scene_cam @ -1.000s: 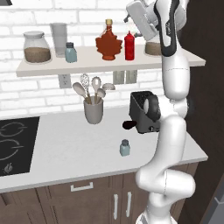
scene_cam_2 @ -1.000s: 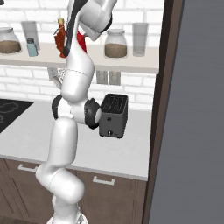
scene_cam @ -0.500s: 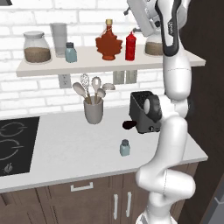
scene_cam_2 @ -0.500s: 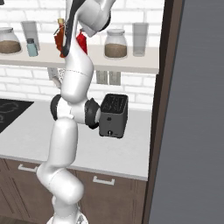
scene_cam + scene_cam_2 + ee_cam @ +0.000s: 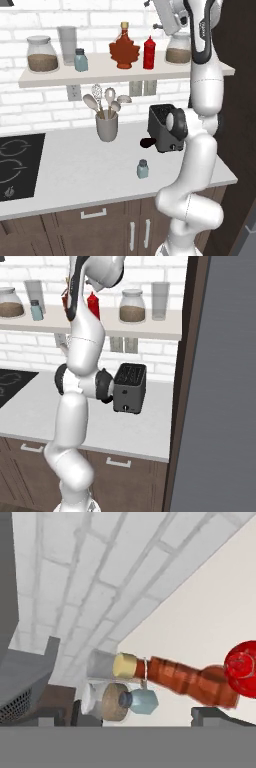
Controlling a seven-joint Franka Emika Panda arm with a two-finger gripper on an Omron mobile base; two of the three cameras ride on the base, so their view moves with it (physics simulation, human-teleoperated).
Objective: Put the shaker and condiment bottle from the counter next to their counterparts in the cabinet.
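Half done, I'd say: the condiment bottle (image 5: 149, 52) stands on the cabinet (image 5: 100, 75) at three o'clock of the syrup bottle (image 5: 124, 49), the tool (image 5: 167, 17) above gapes empty, while the shaker (image 5: 143, 169) waits on the worktop (image 5: 90, 175)

a kitchen is shown: a black cooktop (image 5: 15, 162) at lower left, a toaster (image 5: 162, 129) and utensil crock (image 5: 107, 126) mid-frame on the pale surface (image 5: 90, 175), white brick wall (image 5: 30, 105) behind.
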